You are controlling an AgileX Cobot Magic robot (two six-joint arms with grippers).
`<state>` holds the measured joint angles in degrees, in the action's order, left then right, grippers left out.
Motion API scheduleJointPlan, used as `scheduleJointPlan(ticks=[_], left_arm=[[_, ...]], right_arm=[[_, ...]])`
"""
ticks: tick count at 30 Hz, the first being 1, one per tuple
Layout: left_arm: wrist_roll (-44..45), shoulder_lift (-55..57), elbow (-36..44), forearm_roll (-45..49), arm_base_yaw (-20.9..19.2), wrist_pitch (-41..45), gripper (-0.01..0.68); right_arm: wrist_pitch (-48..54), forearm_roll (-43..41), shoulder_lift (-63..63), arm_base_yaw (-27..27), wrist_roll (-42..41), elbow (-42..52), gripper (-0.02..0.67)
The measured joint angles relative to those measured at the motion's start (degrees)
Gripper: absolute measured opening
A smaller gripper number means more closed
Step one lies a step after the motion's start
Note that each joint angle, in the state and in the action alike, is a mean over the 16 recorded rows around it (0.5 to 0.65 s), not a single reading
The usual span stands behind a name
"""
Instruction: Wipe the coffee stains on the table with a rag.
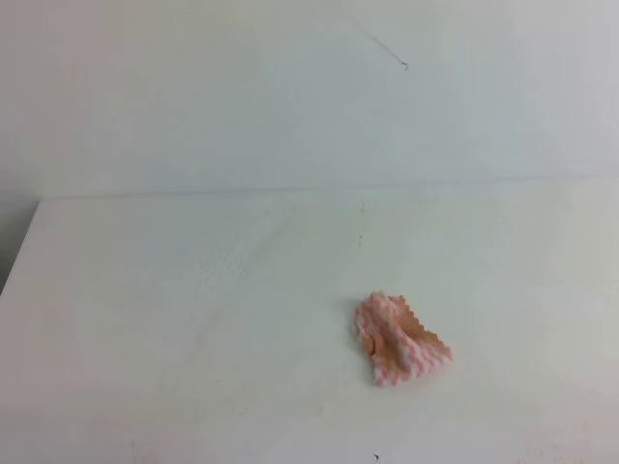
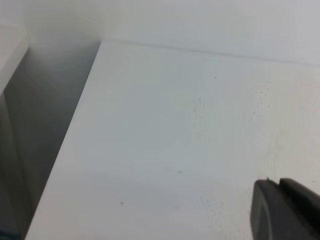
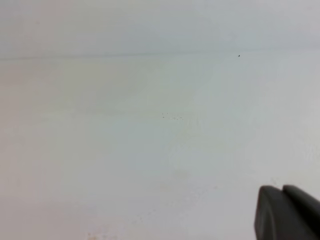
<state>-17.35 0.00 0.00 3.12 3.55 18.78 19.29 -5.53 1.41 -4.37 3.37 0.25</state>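
Rag (image 1: 398, 340) lies crumpled on the white tabletop (image 1: 193, 290), right of centre and toward the near edge, pink-and-white stripes bunched up with a tan stained patch showing on top. No amber blotch is visible anywhere on the surface from the high view, only a few tiny specks, so the wiping looks done, or else any remaining stain is hidden under the cloth; I can't tell which. Neither arm reaches into the high view. Left hand (image 2: 287, 210) shows only as a dark tip at the near right corner of its wrist view, fingers pressed together with the thinnest seam between them, holding nothing. Right hand (image 3: 287, 212) looks the same in its own view, closed and empty, well apart from the rag. By my read this is the parked stage; if any stain remains, the next move calls for opening a hand, dropping onto the cloth and pinching it.
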Motion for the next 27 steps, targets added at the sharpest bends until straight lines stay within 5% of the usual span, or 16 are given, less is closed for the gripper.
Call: scheduleJointPlan(ticks=[27], left_arm=[[0.0,0.0,0.0,0.0,0.0,0.0,-0.001]], right_arm=[[-1.1,0.0,0.6,0.0,0.1,0.0,-0.002]])
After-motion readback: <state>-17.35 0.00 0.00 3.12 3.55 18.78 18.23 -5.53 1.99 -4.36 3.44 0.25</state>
